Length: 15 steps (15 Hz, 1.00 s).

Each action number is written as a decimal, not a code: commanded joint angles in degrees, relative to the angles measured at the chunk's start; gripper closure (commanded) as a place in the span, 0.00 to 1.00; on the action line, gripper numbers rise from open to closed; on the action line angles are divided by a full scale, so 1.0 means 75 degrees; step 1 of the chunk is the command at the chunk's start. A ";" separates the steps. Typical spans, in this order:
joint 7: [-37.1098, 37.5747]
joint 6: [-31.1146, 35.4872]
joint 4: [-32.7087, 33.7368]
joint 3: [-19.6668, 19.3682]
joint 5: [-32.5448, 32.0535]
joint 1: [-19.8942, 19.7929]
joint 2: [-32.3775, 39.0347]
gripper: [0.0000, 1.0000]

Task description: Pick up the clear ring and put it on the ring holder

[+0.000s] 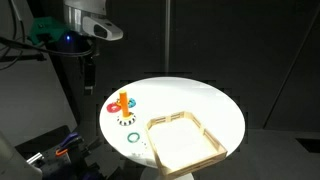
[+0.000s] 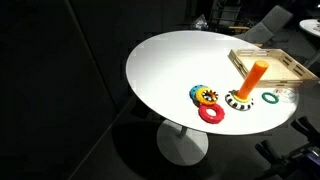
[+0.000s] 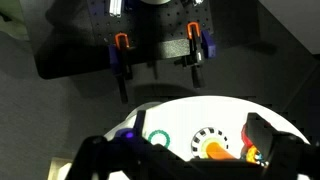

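The ring holder, an upright orange peg (image 1: 124,98), stands at one side of the round white table; it also shows in an exterior view (image 2: 257,76) and in the wrist view (image 3: 216,151). A black-and-white striped ring (image 2: 240,99) lies at its foot. A thin green ring (image 1: 133,138) lies flat on the table near it, and shows in an exterior view (image 2: 270,98) and in the wrist view (image 3: 158,137). My gripper (image 1: 88,70) hangs high above the table's edge, well above the rings. In the wrist view the gripper (image 3: 196,150) is open and empty.
A shallow pale wooden tray (image 1: 213,146) sits on the table beside the rings, and shows in an exterior view (image 2: 290,72). A red ring (image 2: 211,114), a yellow ring and a blue ring (image 2: 204,95) lie near the peg. The surroundings are dark.
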 commanded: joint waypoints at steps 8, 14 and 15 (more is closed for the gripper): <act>0.0161 0.0792 -0.0342 0.0192 -0.0153 -0.0272 0.0133 0.00; 0.0390 0.3469 -0.1300 0.0255 -0.0671 -0.0662 0.0701 0.00; 0.0396 0.3912 -0.1413 0.0242 -0.0752 -0.0721 0.0858 0.00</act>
